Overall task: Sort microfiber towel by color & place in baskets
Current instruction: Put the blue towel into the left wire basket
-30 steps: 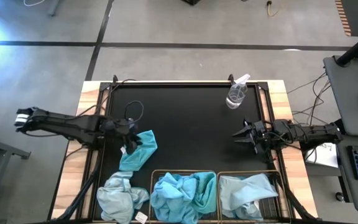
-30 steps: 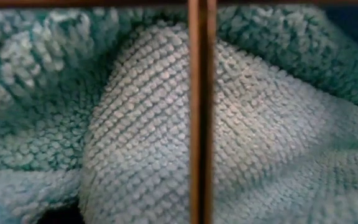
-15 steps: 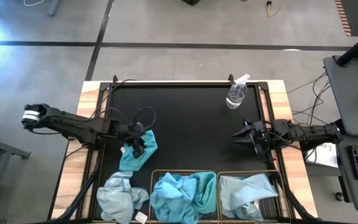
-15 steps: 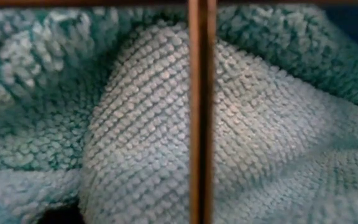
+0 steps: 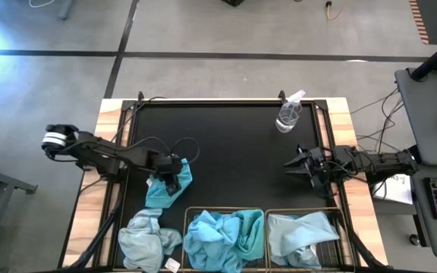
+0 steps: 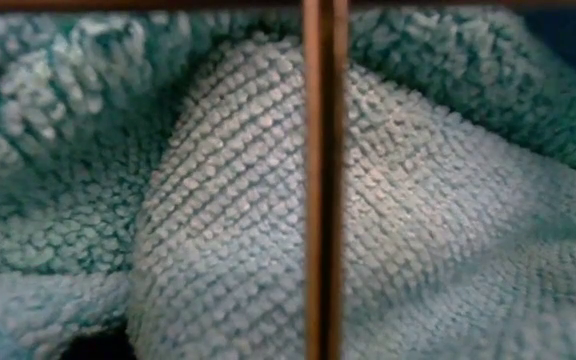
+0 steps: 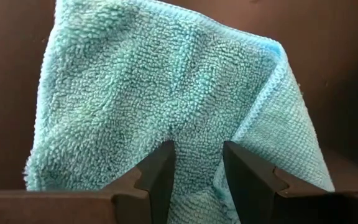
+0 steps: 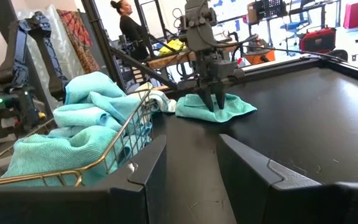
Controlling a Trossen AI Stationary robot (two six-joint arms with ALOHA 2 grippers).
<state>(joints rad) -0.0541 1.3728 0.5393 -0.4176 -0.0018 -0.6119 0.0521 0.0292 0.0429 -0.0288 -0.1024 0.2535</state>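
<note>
Turquoise microfiber towel (image 5: 164, 189), loosely folded and soft-piled, lies on the black table mat (image 5: 234, 144) just ahead of the two dark bronze wire-mesh baskets (image 5: 264, 214) at the near edge. The left gripper (image 7: 194, 163) stands directly on this towel, its two dark fingers (image 7: 160, 174) parted a little and their tips sunk into the pile on either side of a raised fold, without pressing together on it. Beside it, outside the baskets, sits a crumpled pale grey-blue towel (image 5: 149, 241) with a small white tag. The left-hand basket holds a heap of turquoise towels (image 5: 222, 239), and the right-hand one holds pale grey-blue cloth (image 5: 298, 235); the low view is filled with towel weave behind a bronze wire (image 6: 320, 180). The right gripper (image 5: 288, 164) hovers over the mat's right side, well apart from the towels, its fingers spread and empty. A clear plastic spray bottle (image 5: 288, 114) lies near the far right corner.
</note>
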